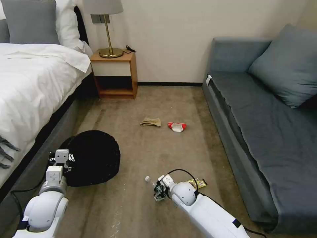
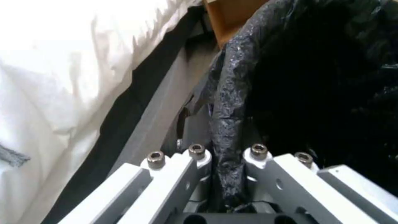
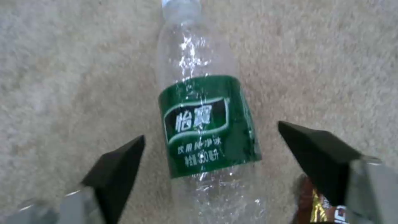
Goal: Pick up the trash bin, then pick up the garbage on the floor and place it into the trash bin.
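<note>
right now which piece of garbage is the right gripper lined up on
The clear bottle with the green label: it lies between the open right gripper fingers. The wrappers and brown paper lie outside them.

Clear bottle (image 3: 207, 124)'s green label reads "怡寶"

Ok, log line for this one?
left gripper: shut on trash bin rim | right gripper: open over bottle | bottle: on carpet
</note>
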Controlling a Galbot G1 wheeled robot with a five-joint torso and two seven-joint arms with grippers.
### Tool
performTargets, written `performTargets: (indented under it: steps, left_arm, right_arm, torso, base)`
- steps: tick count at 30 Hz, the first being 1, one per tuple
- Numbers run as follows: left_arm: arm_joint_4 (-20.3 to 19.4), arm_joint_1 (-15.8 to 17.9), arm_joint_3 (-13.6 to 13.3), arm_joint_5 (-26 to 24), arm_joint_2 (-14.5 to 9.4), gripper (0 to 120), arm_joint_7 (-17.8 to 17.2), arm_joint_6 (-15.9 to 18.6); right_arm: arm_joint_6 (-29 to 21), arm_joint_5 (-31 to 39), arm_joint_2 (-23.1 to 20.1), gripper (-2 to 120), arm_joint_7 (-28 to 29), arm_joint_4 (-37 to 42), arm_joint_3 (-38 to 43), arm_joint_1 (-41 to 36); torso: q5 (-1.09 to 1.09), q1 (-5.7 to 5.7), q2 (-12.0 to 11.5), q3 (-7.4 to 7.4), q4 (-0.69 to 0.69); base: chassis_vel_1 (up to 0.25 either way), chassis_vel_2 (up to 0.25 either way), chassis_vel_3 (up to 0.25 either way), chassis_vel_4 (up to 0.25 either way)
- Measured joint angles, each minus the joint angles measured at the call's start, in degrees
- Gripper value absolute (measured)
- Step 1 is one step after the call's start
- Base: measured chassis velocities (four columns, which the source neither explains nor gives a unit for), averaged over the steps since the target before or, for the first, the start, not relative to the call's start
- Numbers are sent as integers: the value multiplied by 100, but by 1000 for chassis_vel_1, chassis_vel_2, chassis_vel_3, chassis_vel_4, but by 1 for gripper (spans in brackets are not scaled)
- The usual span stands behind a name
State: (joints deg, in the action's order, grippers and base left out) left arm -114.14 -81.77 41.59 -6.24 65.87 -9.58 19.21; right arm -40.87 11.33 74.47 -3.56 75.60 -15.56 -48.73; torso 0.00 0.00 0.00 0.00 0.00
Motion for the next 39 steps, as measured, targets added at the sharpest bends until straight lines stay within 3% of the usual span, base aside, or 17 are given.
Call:
performTargets:
  steps: [15,27,35,38,39]
  left_arm:
    - [15,-44,16,60,75,2,11,-15]
    - [-42,-130,69,56,126,2,23,-49]
    - [-73,-144,36,42,179,2,23,-111]
    - [-92,-142,-25,11,236,2,54,-228]
    - [-92,-142,-25,11,236,2,54,-228]
  right_arm:
    - [82,-68,0,29,-201,-31,56,-73]
    - [104,55,-41,25,-213,233,386,-121]
    - [85,1025,-134,25,-186,1147,1307,1]
    - [140,1883,-193,25,-110,1918,1703,151]
    - [140,1883,-193,25,-110,1918,1703,151]
  torso:
    - [0,0,0,0,0]
    - [1,0,0,0,0]
    - [1,0,0,0,0]
    - [1,0,-1,0,0]
    - [1,0,-1,0,0]
  base:
    - [0,0,0,0]
    - [0,0,0,0]
    - [0,0,0,0]
    - [0,0,0,0]
    - [0,0,0,0]
